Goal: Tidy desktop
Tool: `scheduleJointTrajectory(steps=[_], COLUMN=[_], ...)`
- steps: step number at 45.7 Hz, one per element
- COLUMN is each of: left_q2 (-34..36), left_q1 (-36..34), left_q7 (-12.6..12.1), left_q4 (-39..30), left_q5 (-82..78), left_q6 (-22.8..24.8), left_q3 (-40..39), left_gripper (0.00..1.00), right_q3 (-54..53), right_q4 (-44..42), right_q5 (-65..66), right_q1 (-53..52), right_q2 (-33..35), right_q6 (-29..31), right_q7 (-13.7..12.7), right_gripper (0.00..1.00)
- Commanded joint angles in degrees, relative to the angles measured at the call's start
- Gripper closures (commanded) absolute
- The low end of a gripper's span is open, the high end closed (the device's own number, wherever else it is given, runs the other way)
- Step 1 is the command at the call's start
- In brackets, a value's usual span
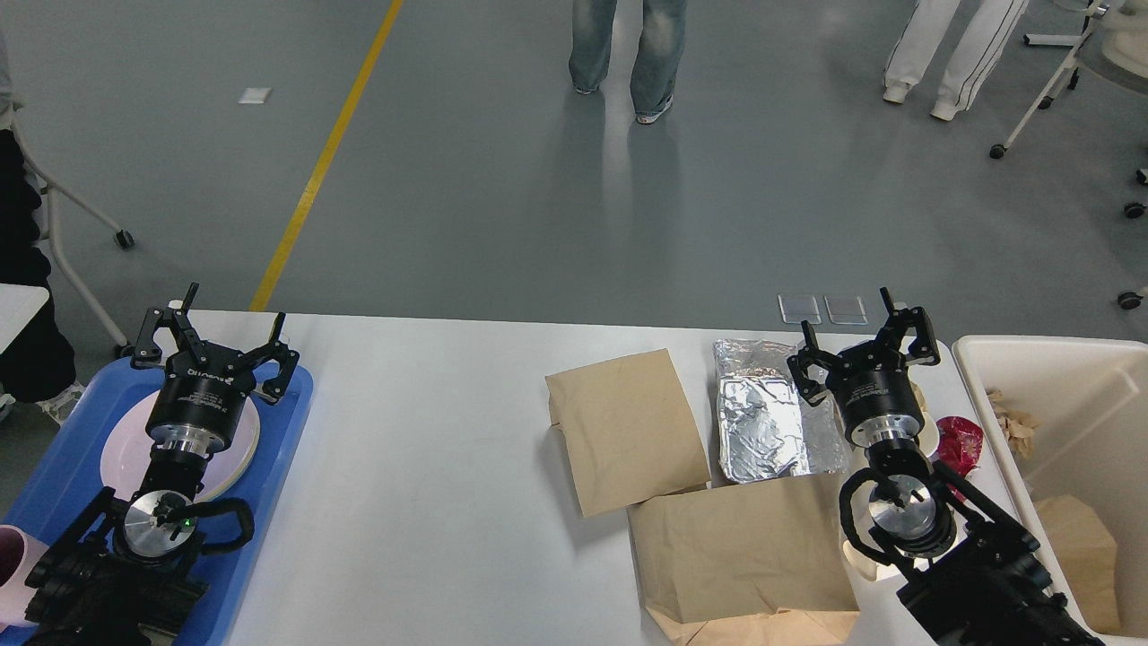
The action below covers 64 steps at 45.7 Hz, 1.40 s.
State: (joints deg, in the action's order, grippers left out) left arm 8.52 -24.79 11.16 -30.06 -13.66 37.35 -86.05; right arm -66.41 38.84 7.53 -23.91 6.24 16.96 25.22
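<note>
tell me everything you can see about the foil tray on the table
The foil tray is a shallow rectangular container of crinkled, shiny silver aluminium foil, lying flat on the white desktop near its far right side. It looks empty, with a wrinkled rim. A brown paper bag lies just to its left, and a larger paper bag overlaps its near edge. The right gripper, fingers spread, hangs over its right side.

desktop white | tray blue | bags tan | foil silver | wrapper perhaps red

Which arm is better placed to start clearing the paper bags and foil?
Right. The right gripper, jaws open, hovers beside the foil and paper bags; the left gripper is over the blue tray.
</note>
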Motion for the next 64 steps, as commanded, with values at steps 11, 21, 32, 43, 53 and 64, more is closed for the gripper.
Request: scheduleJointTrajectory(steps=[11, 21, 32, 43, 53, 64], left_q2=[0.0, 0.0, 0.0, 0.0, 0.0, 0.0], left_q1=[0.0, 0.0, 0.0, 0.0, 0.0, 0.0], left_q7=[0.0, 0.0, 0.0, 0.0, 0.0, 0.0], left_q4=[0.0, 0.0, 0.0, 0.0, 0.0, 0.0], left_q5=[-0.05, 0.04, -0.05, -0.05, -0.05, -0.05], left_q6=[0.0, 0.0, -0.08, 0.0, 0.0, 0.0], left_q3=[0.0, 0.0, 0.0, 0.0, 0.0, 0.0], left_gripper=[0.04, 0.04, 0.04, 0.04, 0.04, 0.04], right_q3=[0.14, 0.14, -0.65, -0.21, 0.4, 0.58], right_q4=[0.0, 0.53, 2.38, 2.9, 2.9, 2.99], right_q5=[0.03, -0.06, -2.69, -8.58, -8.5, -8.41], right_q1=[0.0, -0.09, -1.67, -1.41, -1.67, -1.32], right_q2=[0.0, 0.44, 11.51, 13.36, 13.71, 13.01], right_q6=[0.0, 0.26, 1.23, 1.67, 1.4, 1.4], right_q7=[-0.09, -0.44, -0.53, -0.35, -0.26, -0.26], right_gripper=[0.0, 0.0, 0.0, 0.0, 0.0, 0.0])
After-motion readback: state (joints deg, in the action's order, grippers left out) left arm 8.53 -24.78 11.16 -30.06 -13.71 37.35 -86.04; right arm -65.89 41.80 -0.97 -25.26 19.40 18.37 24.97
